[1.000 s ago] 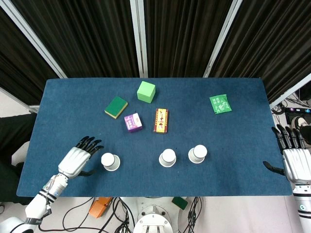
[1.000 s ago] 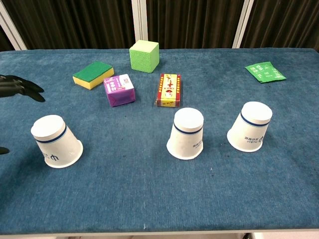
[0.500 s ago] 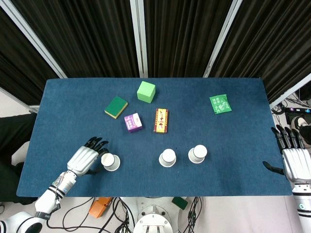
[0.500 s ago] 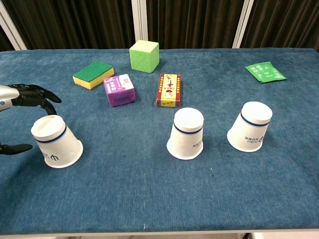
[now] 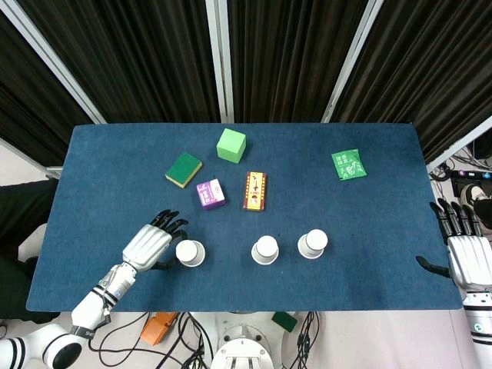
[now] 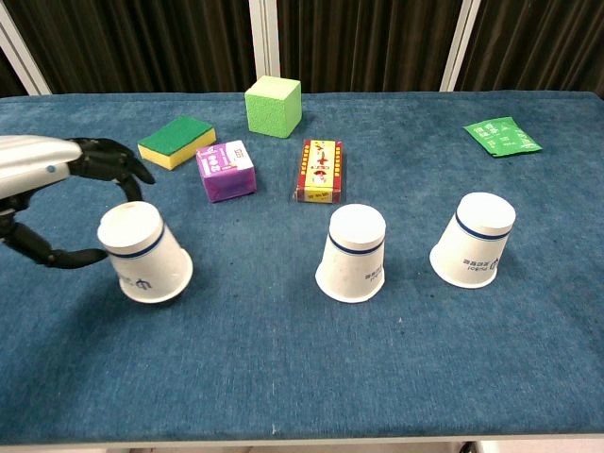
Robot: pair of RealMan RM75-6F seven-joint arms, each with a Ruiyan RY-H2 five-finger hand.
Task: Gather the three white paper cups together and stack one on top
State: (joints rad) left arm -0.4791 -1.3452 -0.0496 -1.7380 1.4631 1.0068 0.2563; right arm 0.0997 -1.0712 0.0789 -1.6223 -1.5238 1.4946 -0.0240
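Three white paper cups with a blue band stand upside down along the near side of the blue table. The left cup sits between the thumb and fingers of my left hand, which curves around its left side; the thumb touches the cup and the fingers stay spread behind it. The middle cup and the right cup stand close together, apart from the left one. My right hand hangs beyond the table's right edge, fingers spread, holding nothing.
Behind the cups lie a green cube, a green and yellow sponge, a purple box and a red and yellow box. A green packet lies at the back right.
My left hand moved right, reached the left cup and slid it rightward toward the middle cup. The other two cups and the right hand stayed put.
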